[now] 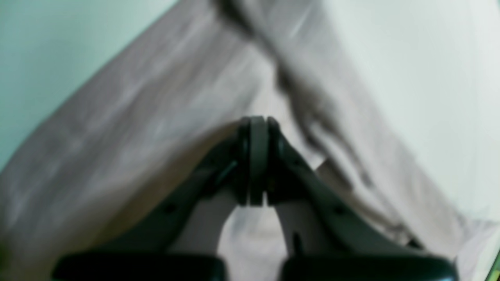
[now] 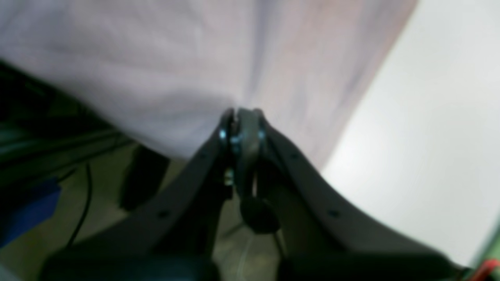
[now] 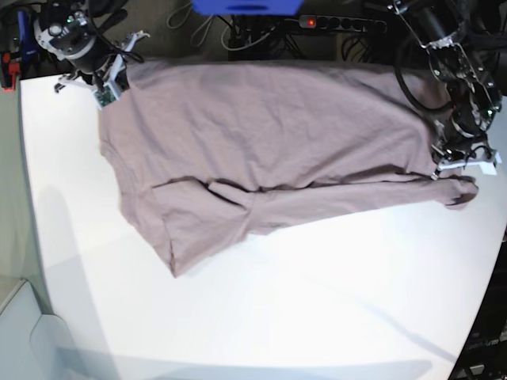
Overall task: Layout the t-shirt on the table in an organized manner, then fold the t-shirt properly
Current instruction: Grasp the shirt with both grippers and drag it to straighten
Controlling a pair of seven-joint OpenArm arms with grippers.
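The dusty mauve t-shirt (image 3: 269, 150) lies stretched across the far half of the white table (image 3: 277, 317), wrinkled, with a fold running through its middle and one end pointing toward the near left. My right gripper (image 3: 107, 95) is at the shirt's far left corner, shut on the cloth. In the right wrist view that gripper (image 2: 242, 114) pinches the t-shirt (image 2: 156, 58) at its edge. My left gripper (image 3: 437, 172) holds the shirt's right end, with a small bunch of fabric beyond it. In the left wrist view the gripper (image 1: 258, 121) is shut, with t-shirt (image 1: 136, 117) cloth around it.
Behind the table's far edge are a black power strip (image 3: 333, 22) with a red light, cables and a blue object (image 3: 245, 6). A red clamp (image 3: 8, 67) sits at the far left. The table's curved edge runs down the right side.
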